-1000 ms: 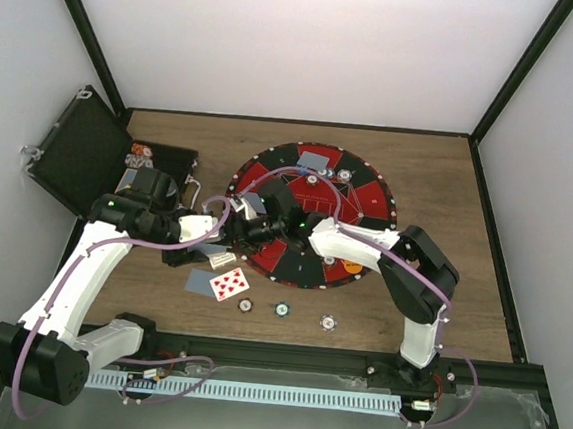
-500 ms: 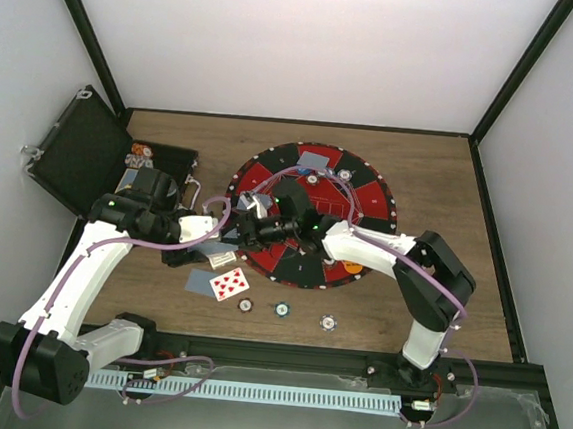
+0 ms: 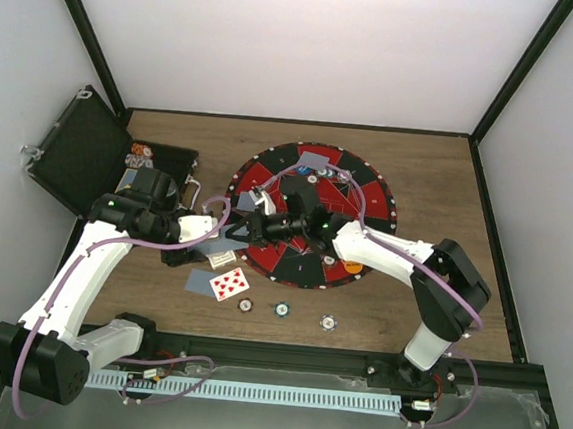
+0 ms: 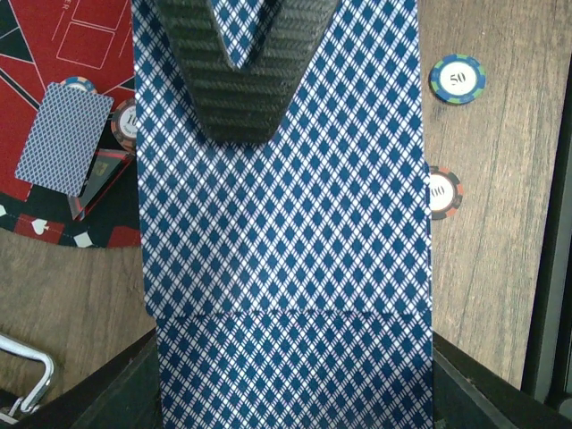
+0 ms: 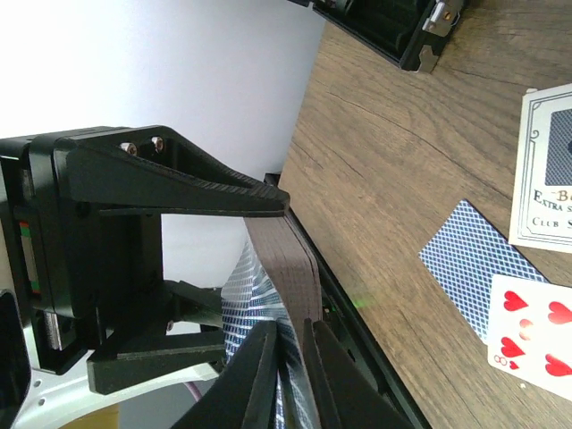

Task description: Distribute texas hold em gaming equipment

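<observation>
My left gripper (image 3: pixel 223 229) is shut on a deck of playing cards (image 4: pixel 286 268), whose blue diamond backs fill the left wrist view. My right gripper (image 5: pixel 293 375) reaches over from the mat and is shut on the edge of the deck's top card (image 5: pixel 255 304). One ribbed right fingertip (image 4: pixel 237 85) lies on that card. A face-down card (image 3: pixel 200 282) and a face-up red-pipped card (image 3: pixel 229 283) lie on the wood in front. Three poker chips (image 3: pixel 244 304) (image 3: pixel 281 309) (image 3: pixel 328 323) sit in a row near the front edge.
The round red-and-black mat (image 3: pixel 368 197) carries cards (image 3: pixel 316 160) and chips, with an orange chip (image 3: pixel 352 267) at its near rim. A card box (image 3: pixel 222 259) lies under the grippers. The open black case (image 3: pixel 81 151) stands at the far left.
The right arm has drawn back a little to the right at the deck in the left gripper, and its jaws have closed on the top card. The left arm has stayed still.
</observation>
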Controlling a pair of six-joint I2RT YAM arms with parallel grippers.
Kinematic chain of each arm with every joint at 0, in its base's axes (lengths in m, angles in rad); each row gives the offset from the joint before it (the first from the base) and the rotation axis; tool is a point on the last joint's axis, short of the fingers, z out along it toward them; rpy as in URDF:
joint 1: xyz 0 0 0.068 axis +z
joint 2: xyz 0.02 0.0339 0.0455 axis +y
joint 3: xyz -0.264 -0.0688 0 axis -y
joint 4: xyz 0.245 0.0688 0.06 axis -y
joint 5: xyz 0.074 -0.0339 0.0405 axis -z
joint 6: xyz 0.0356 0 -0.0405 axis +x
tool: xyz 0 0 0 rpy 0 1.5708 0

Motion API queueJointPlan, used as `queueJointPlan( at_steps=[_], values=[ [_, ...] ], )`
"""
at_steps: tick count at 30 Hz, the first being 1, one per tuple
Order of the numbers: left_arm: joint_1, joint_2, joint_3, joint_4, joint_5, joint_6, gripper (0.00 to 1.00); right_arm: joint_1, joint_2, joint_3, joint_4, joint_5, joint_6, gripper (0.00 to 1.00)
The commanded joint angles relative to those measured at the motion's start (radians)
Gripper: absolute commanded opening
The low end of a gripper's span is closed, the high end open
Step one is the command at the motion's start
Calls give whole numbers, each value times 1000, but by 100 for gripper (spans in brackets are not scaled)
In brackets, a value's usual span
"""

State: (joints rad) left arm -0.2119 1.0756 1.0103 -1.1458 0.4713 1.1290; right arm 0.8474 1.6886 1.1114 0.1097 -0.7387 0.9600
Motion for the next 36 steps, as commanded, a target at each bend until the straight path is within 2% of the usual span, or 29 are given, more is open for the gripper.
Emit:
queueJointPlan(
  at_steps=[1,4,10,14,20,26,36],
  values=[
    [2,-19,24,13,35,8,4,-13,-33,0,-81,45,-24,7],
    [2,-16,23,15,36,6,4,-18,-64,-5,-98,51,-27,1],
    [3,-15,24,16,24,8,4,-74,-166,-65,-146,70,-46,1],
    [2,-14,27,12,17,14,4,-195,-275,-178,-187,66,-72,1],
    [3,-12,26,9,21,15,4,-465,-403,-385,-245,34,-138,1],
    [3,-9,26,8,24,14,4,-572,-370,-403,-338,119,-232,1],
    [3,-7,34,1,22,17,4,-582,-266,-366,-391,257,-287,1]
  ],
)
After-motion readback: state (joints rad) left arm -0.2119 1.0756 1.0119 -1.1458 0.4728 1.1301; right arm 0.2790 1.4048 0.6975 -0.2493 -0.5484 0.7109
